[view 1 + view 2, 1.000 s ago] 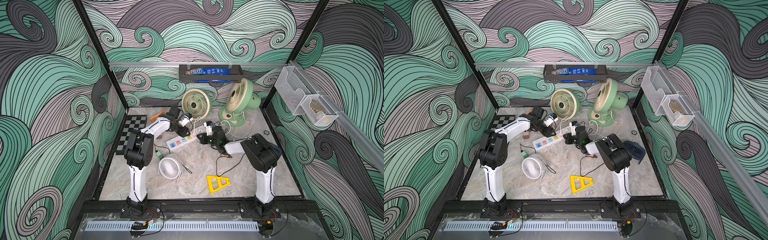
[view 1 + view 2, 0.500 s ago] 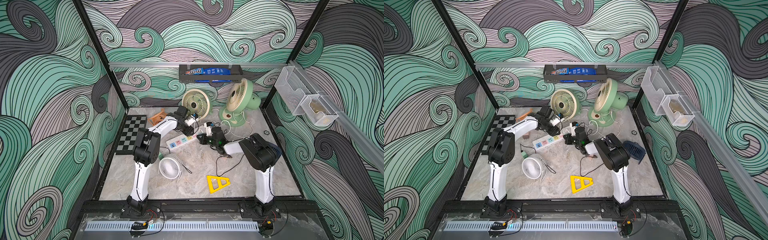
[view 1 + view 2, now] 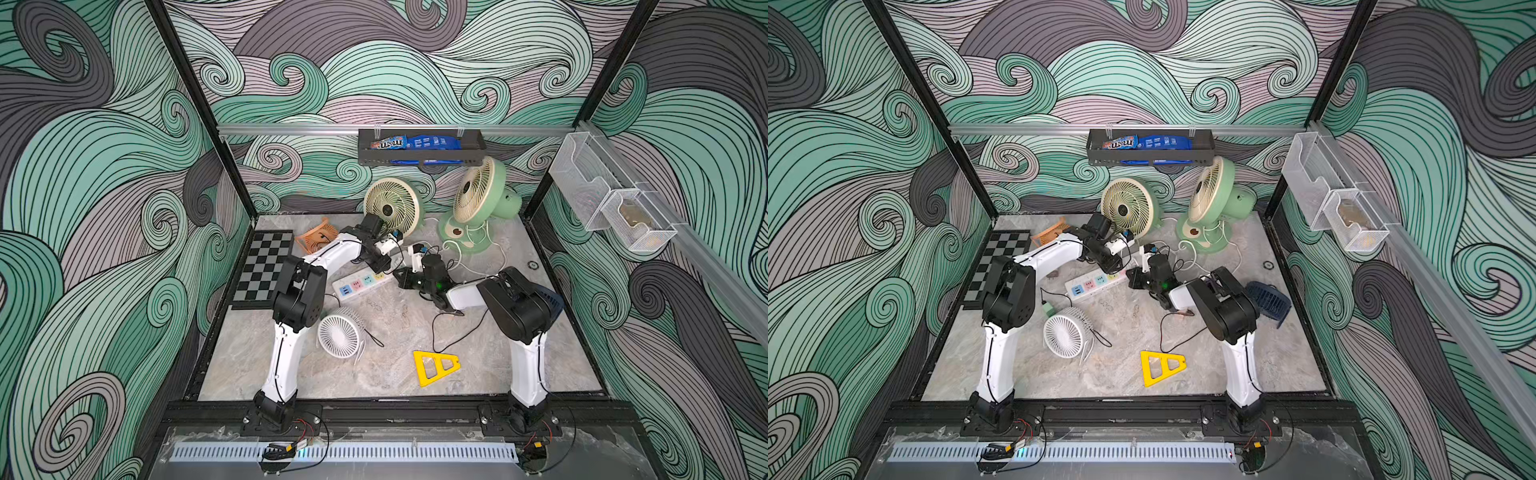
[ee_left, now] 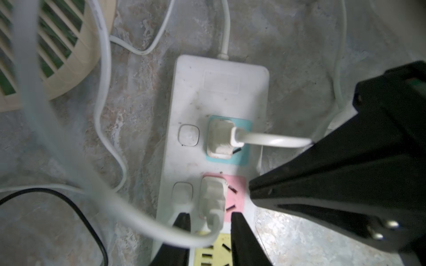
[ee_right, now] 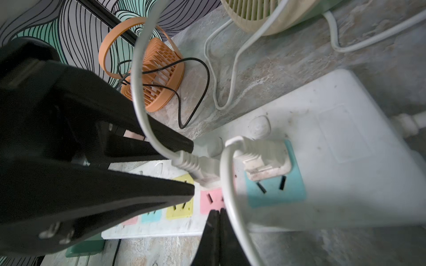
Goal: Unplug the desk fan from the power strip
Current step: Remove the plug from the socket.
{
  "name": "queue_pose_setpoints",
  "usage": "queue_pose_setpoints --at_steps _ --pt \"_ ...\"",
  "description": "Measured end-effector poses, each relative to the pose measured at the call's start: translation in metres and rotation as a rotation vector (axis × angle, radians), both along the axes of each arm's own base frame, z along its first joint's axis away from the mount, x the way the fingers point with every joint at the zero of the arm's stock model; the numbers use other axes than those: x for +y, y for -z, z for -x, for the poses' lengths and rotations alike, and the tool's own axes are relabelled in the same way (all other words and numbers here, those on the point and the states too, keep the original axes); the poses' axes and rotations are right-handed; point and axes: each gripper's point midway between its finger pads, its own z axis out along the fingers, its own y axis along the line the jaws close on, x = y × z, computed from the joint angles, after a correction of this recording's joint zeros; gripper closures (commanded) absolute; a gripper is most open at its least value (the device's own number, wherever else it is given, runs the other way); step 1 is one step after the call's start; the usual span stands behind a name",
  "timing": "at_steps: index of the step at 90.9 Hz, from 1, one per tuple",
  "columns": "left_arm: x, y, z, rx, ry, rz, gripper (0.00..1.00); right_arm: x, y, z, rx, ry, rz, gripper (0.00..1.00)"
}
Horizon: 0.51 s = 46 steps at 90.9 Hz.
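Observation:
The white power strip (image 3: pixel 361 282) (image 3: pixel 1096 282) lies mid-table. Two white plugs sit in it: one in the blue socket (image 4: pixel 219 138), one in the pink socket (image 4: pixel 212 195) (image 5: pixel 205 168). My left gripper (image 4: pixel 209 215) (image 3: pixel 384 262) straddles the pink-socket plug, jaws narrowly open, a sliver of pink showing beside one finger (image 4: pixel 239 230). My right gripper (image 5: pixel 217 213) (image 4: pixel 251 193) is shut on nothing, its tip against the strip's edge by the pink socket. White cords run back toward a cream desk fan (image 3: pixel 392 205) and a green one (image 3: pixel 478 199); I cannot trace which plug belongs to which.
A small white fan (image 3: pixel 338 334) and a yellow triangle (image 3: pixel 434 365) lie toward the front. A checkerboard (image 3: pixel 262 270) and an orange fan (image 5: pixel 159 73) are at the left, a dark blue basket (image 3: pixel 1268 299) at the right. Loose black and white cables cross the floor.
My left arm has shifted a little to the right along the strip, and its jaws have narrowed around the pink-socket plug. The right arm has stayed put.

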Motion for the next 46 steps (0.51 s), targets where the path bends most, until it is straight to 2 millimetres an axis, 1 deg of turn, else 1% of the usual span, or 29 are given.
queue_pose_setpoints --at_steps 23,46 --pt "-0.005 0.011 0.004 0.010 0.018 -0.029 0.74 0.000 0.000 0.000 0.002 0.009 -0.002 0.92" --pt "-0.005 0.012 0.002 -0.017 0.027 -0.068 0.93 0.000 0.000 -0.001 0.010 0.020 -0.010 0.92"
